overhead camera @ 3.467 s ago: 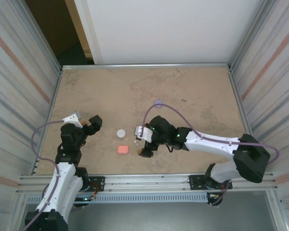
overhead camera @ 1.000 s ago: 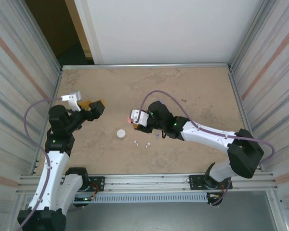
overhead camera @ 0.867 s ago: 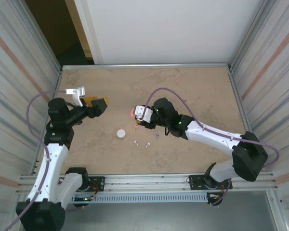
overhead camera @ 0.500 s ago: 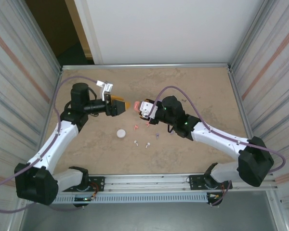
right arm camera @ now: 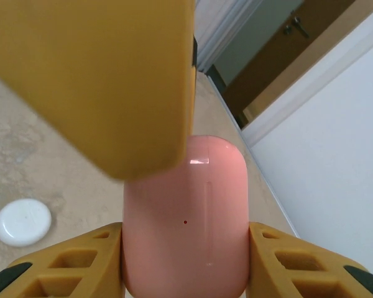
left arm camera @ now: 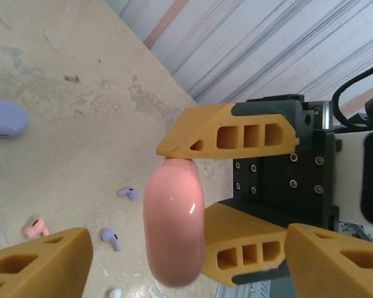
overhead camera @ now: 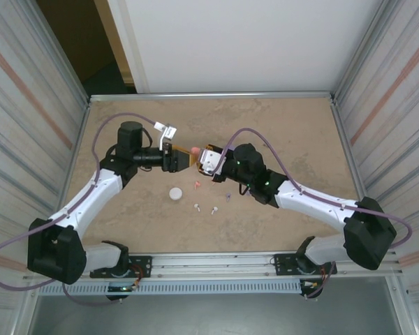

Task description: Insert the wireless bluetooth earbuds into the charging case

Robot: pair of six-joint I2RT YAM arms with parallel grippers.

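Above mid-table, the right gripper [overhead camera: 207, 155] clamps a coral-pink charging case [left arm camera: 174, 230] between its jaws. The left gripper [overhead camera: 184, 159] faces it from the left, jaws apart and clear of the case. Loose earbuds [overhead camera: 196, 206] lie on the table [overhead camera: 293, 132] just nearer, right of a white case [overhead camera: 175, 193].

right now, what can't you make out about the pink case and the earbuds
- top external: pink case hidden between left gripper and right gripper, too small to show its lid
- top external: earbuds mere specks, orientation unreadable
- right wrist: left gripper's finger covers part of the case's far end; bottom edge cuts its near end
- left wrist: white earbud cut off by the bottom edge
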